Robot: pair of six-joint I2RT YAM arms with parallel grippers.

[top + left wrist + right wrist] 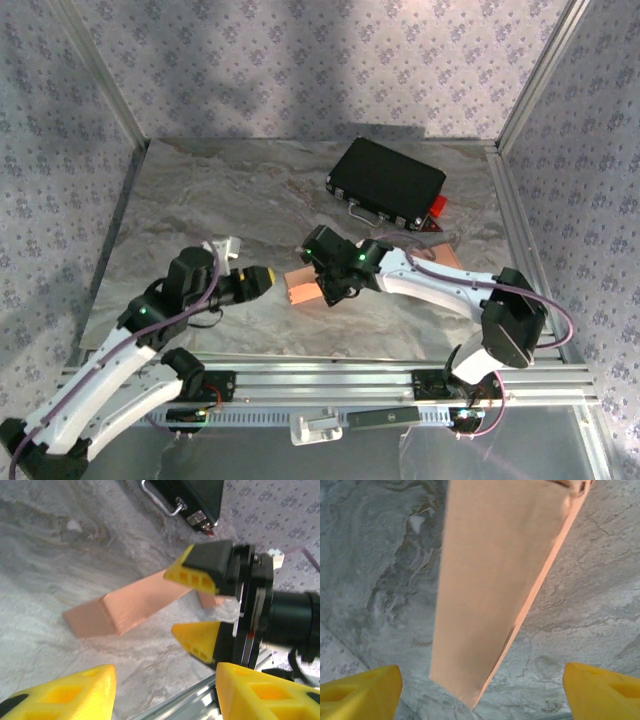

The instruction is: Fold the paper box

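Left end effector (165, 682) raised at near left, yellow fingers parted and empty, salmon paper box (303, 287) lying on marbled bench (230, 190) just beside it, right end effector (480, 687) spread wide, box between its fingers unclamped, black case (388, 180) behind right.

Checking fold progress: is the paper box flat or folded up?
Folded up: the paper box shows top and side faces meeting at creases, not one flat sheet.

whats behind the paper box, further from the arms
A black case lies behind the paper box on the table. The right end effector hides part of the box from above.
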